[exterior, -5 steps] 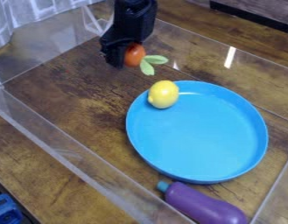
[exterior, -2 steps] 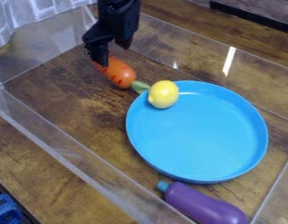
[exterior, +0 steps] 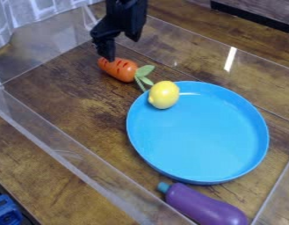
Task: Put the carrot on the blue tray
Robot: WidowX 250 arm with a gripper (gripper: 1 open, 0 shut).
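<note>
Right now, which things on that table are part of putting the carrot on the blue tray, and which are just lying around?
Part of the job:
- carrot, lying on the wood, off the tray
- blue tray
- gripper, just above the carrot

Just lying about:
- yellow lemon, on the tray's rim
- purple eggplant, beside the tray

Orange carrot (exterior: 117, 68) lying beside blue tray (exterior: 205, 141)

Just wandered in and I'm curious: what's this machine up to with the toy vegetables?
A robot arm's gripper hangs just above a toy carrot, which lies on the wooden table beside the blue tray, not on it. A lemon sits at the tray's rim, and an eggplant lies nearby.
</note>
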